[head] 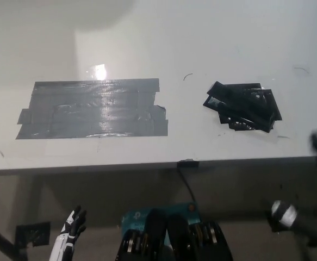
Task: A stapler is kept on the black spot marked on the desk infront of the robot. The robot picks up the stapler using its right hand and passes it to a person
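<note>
A black stapler [244,101] lies on a small patch of black tape [240,124] at the right of the white desk, its length running from upper left to lower right. It blends into the dark patch, so its outline is hard to trace. My black right hand [305,209] is blurred at the picture's right edge, below the desk's front edge and well clear of the stapler. My white left hand [71,228] hangs at the lower left, under the desk's edge, open and holding nothing.
A large rectangle of grey tape [93,109] covers the left half of the white desk [201,43]. A dark cable [188,182] drops from the front edge near the middle. Floor shows below the desk, with a black tape mark [33,235] at the lower left.
</note>
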Controlling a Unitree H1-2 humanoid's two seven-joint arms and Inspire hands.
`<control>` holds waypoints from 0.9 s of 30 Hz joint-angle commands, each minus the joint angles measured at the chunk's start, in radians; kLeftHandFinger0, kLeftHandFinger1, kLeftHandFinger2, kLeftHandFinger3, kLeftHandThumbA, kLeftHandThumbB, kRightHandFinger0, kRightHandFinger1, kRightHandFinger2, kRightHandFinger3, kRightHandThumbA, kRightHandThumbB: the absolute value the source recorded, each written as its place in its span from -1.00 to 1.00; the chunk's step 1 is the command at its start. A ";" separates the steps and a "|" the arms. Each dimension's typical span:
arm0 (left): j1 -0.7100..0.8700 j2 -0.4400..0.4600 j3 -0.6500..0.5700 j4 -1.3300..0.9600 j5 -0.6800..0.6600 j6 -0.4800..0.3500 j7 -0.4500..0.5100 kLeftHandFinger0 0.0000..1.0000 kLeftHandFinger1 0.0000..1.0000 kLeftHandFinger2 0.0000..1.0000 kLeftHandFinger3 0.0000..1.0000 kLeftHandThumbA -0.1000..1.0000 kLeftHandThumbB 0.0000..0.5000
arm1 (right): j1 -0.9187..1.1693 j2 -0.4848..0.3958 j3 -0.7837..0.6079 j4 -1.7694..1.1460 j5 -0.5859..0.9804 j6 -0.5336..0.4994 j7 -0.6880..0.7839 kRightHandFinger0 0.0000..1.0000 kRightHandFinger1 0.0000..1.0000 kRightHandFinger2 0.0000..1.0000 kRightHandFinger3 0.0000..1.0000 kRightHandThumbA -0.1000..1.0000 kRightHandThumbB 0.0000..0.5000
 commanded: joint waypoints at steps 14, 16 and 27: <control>0.016 0.003 0.012 0.002 0.037 -0.085 0.044 1.00 1.00 1.00 1.00 1.00 0.99 | -0.733 -0.181 0.096 0.504 -0.105 0.505 0.148 1.00 1.00 1.00 1.00 1.00 0.44; 0.018 0.002 0.013 -0.001 0.039 -0.078 0.046 1.00 1.00 1.00 1.00 1.00 1.00 | -0.781 -0.179 0.125 0.602 -0.109 0.496 0.157 1.00 1.00 1.00 1.00 1.00 0.29; 0.024 -0.006 0.016 0.006 0.029 -0.083 0.048 1.00 1.00 1.00 1.00 1.00 0.99 | -0.966 -0.133 0.209 1.049 -0.089 0.470 0.178 1.00 1.00 1.00 1.00 1.00 0.38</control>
